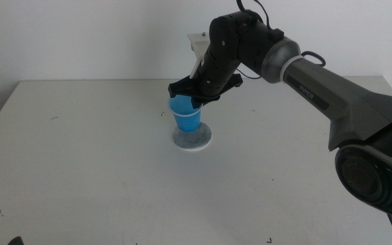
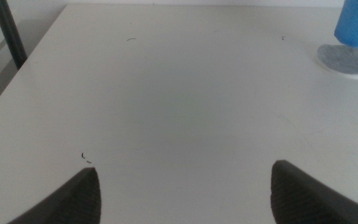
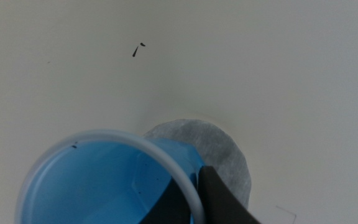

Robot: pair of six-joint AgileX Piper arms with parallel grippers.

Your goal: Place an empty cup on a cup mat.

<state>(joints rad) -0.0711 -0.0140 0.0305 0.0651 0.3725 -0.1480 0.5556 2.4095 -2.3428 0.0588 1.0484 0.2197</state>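
The blue cup (image 1: 186,117) stands upright, its base on or just over the grey round cup mat (image 1: 194,139) near the table's middle. My right gripper (image 1: 197,101) comes down from the right and is shut on the cup's right rim. In the right wrist view one jaw is inside the cup (image 3: 104,186) and one outside, with the cup mat (image 3: 219,146) showing past the rim; the cup looks empty. My left gripper (image 2: 185,180) waits low at the table's front left, open with nothing between its jaws. The left wrist view also shows the cup (image 2: 356,22) and the cup mat (image 2: 350,59).
A white bracket is fixed to the right arm's wrist. A dark post (image 2: 8,31) rises beside the table's left edge. Small dark specks (image 3: 137,49) mark the white tabletop (image 1: 80,156).
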